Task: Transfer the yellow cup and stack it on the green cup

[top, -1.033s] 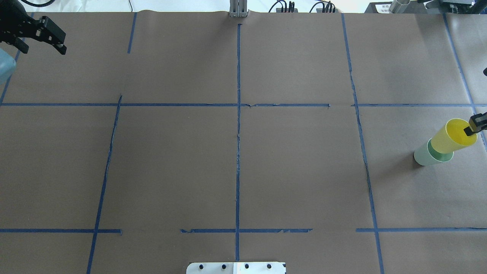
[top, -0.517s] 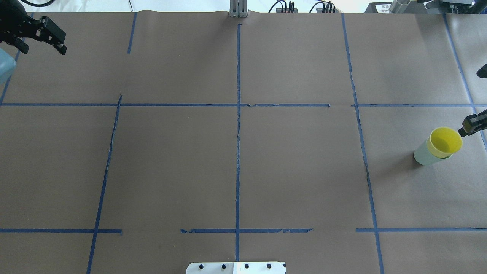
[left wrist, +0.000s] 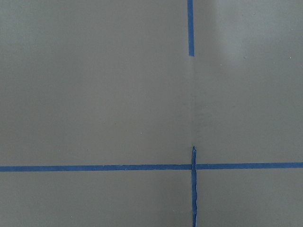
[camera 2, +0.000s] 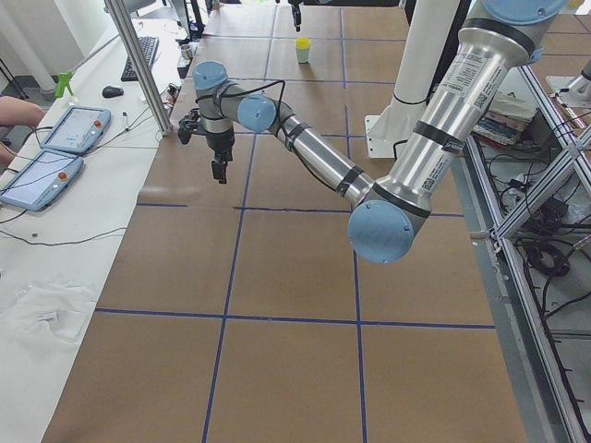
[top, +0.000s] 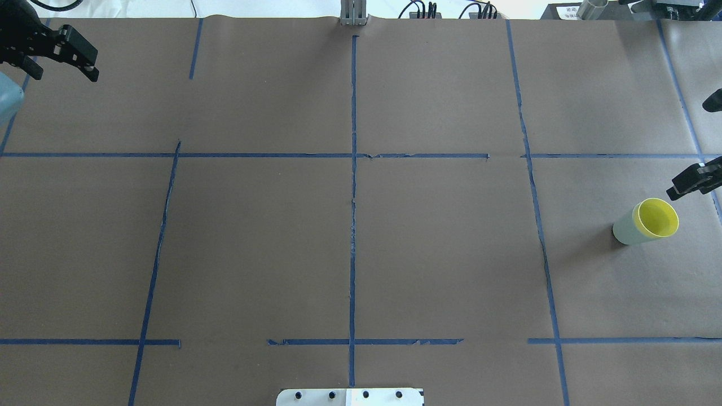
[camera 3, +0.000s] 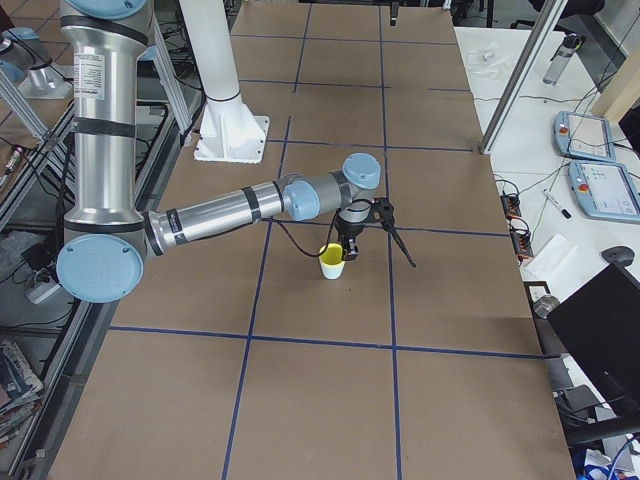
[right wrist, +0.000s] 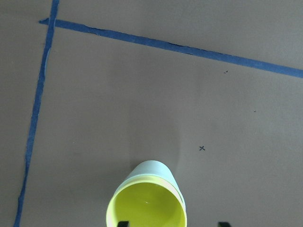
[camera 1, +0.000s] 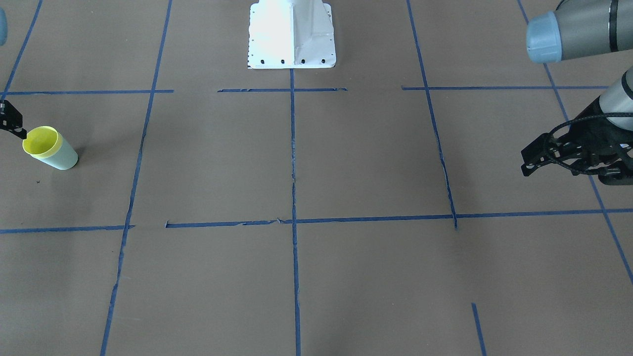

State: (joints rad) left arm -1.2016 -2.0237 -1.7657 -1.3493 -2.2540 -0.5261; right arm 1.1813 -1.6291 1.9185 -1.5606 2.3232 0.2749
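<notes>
— Right gripper (top: 689,150)?
— Mine. Jaws spread wide, holding nothing, just above the rim.
— Cups?
— Yellow cup (top: 656,217) sits nested upright in green cup (top: 625,231), on my right side of the table.
— Left gripper (top: 62,66)?
— Spread too, empty, well apart.

**Item count, one pass**

Counted 2 cups, both at the table's right: 1 yellow cup (top: 655,217) and 1 green cup (top: 625,232). There were 2 grippers: left gripper (top: 63,70) and right gripper (top: 692,188). Also 1 white robot base (camera 1: 292,34), and 2 tablet pendants (camera 3: 585,135) on the side bench.
</notes>
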